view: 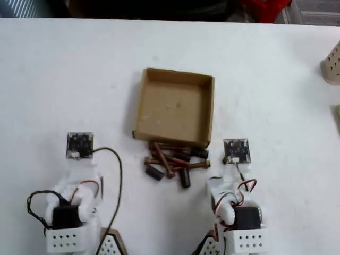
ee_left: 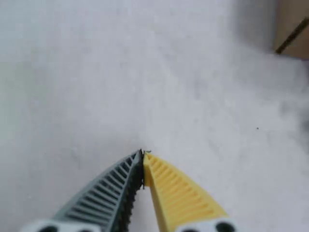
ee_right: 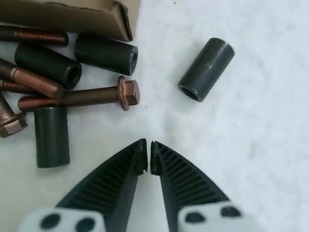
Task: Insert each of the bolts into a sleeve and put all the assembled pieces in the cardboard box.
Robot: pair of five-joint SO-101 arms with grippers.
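Bolts (ee_right: 82,96) & sleeves (ee_right: 206,69) loose beside box (view: 175,106), none joined yet. Left gripper (ee_left: 143,159), right gripper (ee_right: 148,157): fingers together. Next, prob.: right opens, grabs bolt.

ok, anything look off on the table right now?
Nothing damaged or spilled. The bolts and sleeves lie jumbled beside the cardboard box, on its arm-facing side; one sleeve sits apart from the heap. The box is empty.

Nothing legible: no text, numbers, labels or signs. Walls of cardboard box (view: 175,106) plain; bolts (ee_right: 82,98) and sleeves (ee_right: 206,69) unmarked as far as can be told.
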